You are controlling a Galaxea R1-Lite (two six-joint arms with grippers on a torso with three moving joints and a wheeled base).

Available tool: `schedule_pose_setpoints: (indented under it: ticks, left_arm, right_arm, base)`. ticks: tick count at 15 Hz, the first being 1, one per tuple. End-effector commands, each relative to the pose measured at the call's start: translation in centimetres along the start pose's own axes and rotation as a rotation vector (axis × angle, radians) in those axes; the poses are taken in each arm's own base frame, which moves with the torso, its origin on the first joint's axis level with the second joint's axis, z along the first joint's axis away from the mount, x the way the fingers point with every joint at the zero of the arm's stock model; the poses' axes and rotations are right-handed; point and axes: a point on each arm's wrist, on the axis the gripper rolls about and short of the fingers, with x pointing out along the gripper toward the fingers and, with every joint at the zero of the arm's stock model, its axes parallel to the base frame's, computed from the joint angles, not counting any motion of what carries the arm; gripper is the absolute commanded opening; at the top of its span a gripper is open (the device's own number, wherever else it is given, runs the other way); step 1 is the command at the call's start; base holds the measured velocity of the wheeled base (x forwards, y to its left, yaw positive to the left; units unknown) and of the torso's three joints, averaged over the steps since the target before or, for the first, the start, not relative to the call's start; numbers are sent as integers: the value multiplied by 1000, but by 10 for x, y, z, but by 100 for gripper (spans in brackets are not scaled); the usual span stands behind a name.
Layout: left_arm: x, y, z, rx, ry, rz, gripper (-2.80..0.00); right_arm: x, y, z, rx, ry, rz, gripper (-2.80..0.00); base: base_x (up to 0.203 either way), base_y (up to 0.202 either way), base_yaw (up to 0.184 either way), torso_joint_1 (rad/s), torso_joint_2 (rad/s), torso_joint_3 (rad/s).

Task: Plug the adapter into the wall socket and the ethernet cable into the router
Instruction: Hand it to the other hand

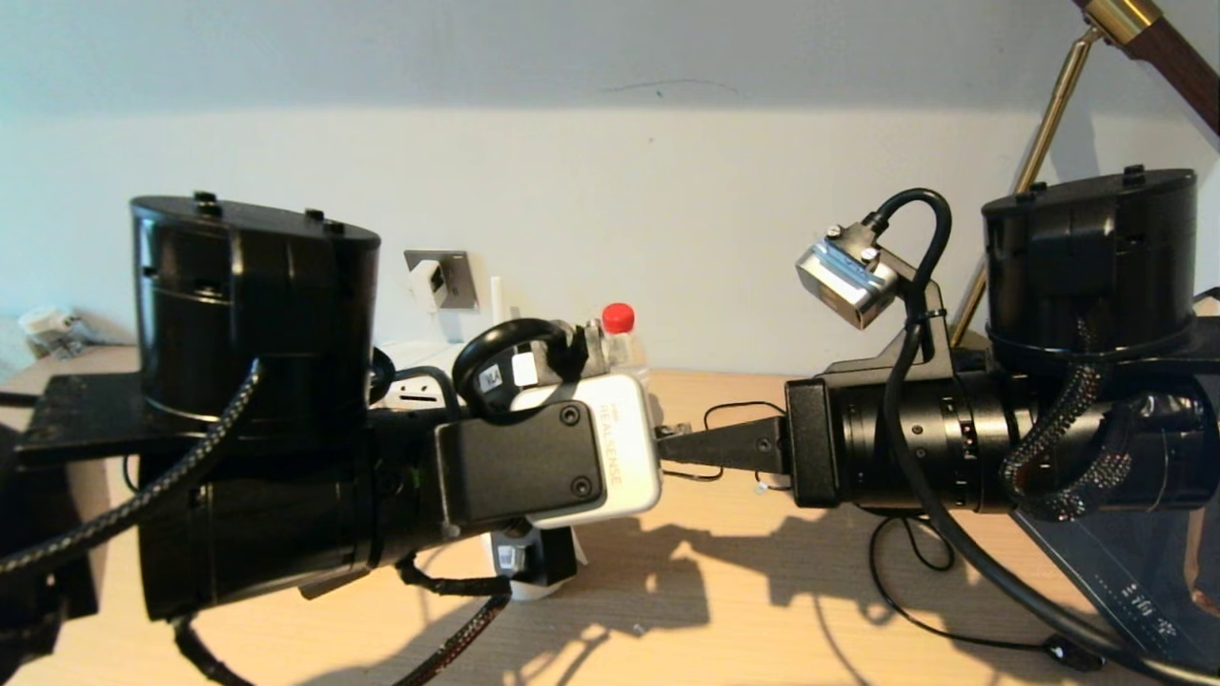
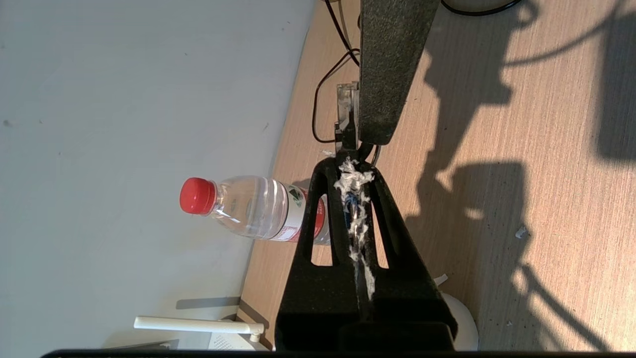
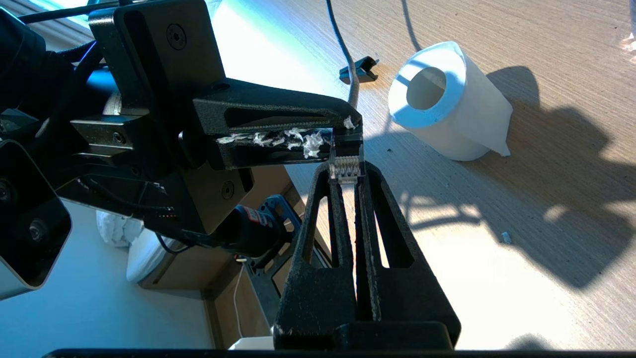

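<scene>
The ethernet cable's clear plug [image 3: 344, 168] is pinched at the tips of my right gripper [image 3: 344, 174], which reaches left above the table [image 1: 667, 445]. My left gripper [image 2: 353, 163] meets it tip to tip and is shut on the plug's black boot [image 2: 346, 135]. The thin black ethernet cable [image 1: 891, 581] loops over the table to its disc [image 1: 1063, 653]. The white adapter [image 1: 429, 284] sits in the grey wall socket [image 1: 459, 276] on the back wall. The white router [image 1: 419, 381] is mostly hidden behind my left arm; one antenna [image 2: 198, 324] shows.
A clear water bottle with a red cap [image 1: 620, 319] stands by the wall behind the grippers. A white paper roll [image 3: 447, 104] lies on the wooden table [image 1: 724, 610] under my left wrist. A brass lamp stem [image 1: 1048, 124] rises at the far right.
</scene>
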Motion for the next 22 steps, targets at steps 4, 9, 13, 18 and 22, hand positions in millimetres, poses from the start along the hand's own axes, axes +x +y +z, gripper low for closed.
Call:
schedule_pose_setpoints:
  ticks: [4, 9, 13, 18, 22]
  left_arm:
    - [1, 0, 0, 5, 0, -2, -280]
    - [-1, -1, 0, 7, -1, -4, -280]
    - [-1, -2, 0, 8, -4, -8, -280]
    - [-1, -3, 1, 9, -6, -9, -280]
    - [0, -3, 1, 9, -4, -12, -280]
  right_arm:
    - [-1, 0, -2, -10, 4, 3, 0]
    - [1, 1, -2, -9, 5, 2, 0]
    - [1, 1, -2, -8, 3, 1, 0]
    - [2, 2, 0, -12, -2, 4, -280]
    - [2, 1, -1, -9, 1, 3, -280]
  base:
    - [0, 0, 0, 0, 0, 0]
    - [0, 0, 0, 0, 0, 0]
    - [0, 0, 0, 0, 0, 0]
    - [0, 0, 0, 0, 0, 0]
    - [0, 0, 0, 0, 0, 0]
